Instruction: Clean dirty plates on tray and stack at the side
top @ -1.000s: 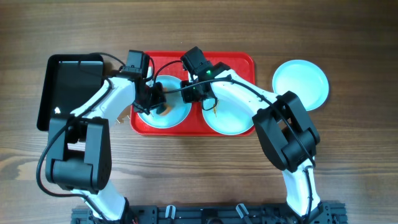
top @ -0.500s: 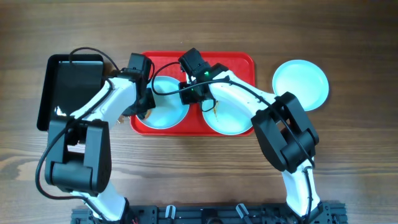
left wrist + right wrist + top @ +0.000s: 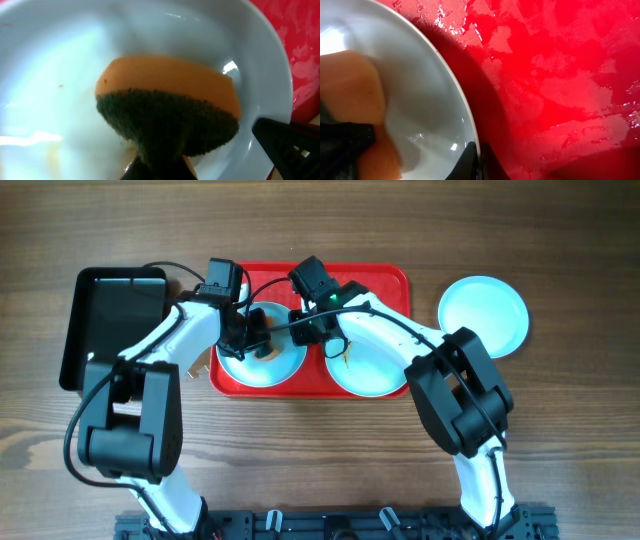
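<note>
We see the red tray (image 3: 385,285) in the middle of the table (image 3: 560,440), holding two pale plates side by side; the left plate (image 3: 283,366) sits at its left end and the right plate (image 3: 378,372) at its right end, with a small brownish mark (image 3: 346,357) near its left rim. The third plate (image 3: 483,315) lies off the tray, on the wood just beside the tray's right edge. A deeper black tray (image 3: 110,310) rests on the table to the left, near the red one.

The left gripper (image 3: 252,338) hangs over the left plate with its fingers closed on a sponge (image 3: 167,110); in the left wrist view we see the orange body and dark green scouring face of the sponge pressed down into the plate's white bowl.

The right gripper (image 3: 305,330) reaches across to the same plate; in the right wrist view its two dark fingertips (image 3: 470,159) sit almost together, one on each side of the plate's rim, pinching it, with the glossy red tray floor just beyond.
</note>
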Controlling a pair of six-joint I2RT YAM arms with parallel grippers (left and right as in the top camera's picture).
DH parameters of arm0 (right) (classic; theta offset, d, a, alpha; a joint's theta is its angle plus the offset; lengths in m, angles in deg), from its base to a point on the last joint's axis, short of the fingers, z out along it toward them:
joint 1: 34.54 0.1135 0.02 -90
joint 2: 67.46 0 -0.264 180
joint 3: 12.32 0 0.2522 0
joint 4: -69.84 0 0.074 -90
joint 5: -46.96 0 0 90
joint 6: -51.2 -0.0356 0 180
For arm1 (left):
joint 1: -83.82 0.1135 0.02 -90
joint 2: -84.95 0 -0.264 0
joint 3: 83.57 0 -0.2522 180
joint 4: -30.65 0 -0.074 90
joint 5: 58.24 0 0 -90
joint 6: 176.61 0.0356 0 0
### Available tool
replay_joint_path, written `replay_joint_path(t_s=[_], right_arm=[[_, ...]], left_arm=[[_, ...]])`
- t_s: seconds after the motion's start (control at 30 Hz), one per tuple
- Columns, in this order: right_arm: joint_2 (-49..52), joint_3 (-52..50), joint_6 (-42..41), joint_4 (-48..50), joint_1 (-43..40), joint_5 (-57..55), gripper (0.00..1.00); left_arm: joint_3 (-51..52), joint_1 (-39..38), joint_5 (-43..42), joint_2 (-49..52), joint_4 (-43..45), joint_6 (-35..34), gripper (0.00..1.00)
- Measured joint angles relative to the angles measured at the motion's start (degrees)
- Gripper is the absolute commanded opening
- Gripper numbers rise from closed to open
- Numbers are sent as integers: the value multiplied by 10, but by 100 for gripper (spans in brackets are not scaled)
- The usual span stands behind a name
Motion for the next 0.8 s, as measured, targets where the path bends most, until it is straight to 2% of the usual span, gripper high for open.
replay_joint_path(t_s=[0.07, 0.17, 0.23, 0.3, 0.43, 0.67, 0.8], right_arm=[[0, 0, 0, -1, 0, -2, 5], [0, 0, 0, -1, 0, -2, 4], [0, 0, 0, -1, 0, -4, 4], [0, 0, 0, -1, 0, -4, 4], [0, 0, -2, 0, 7, 3, 5], [0, 5, -4, -6, 4, -18, 4], [-2, 33, -2, -38, -3, -46, 4]], left_arm=[[-4, 2, -5, 3, -6, 0, 4], [-11, 1, 36, 3, -39, 0, 4], [-17, 0, 87, 2, -73, 0, 4], [-20, -1, 173, -3, -113, 0, 4], [-20, -4, 275, -5, -133, 0, 4], [-20, -1, 363, -71, -144, -3, 4], [-20, 2, 374, -128, -143, -9, 4]])
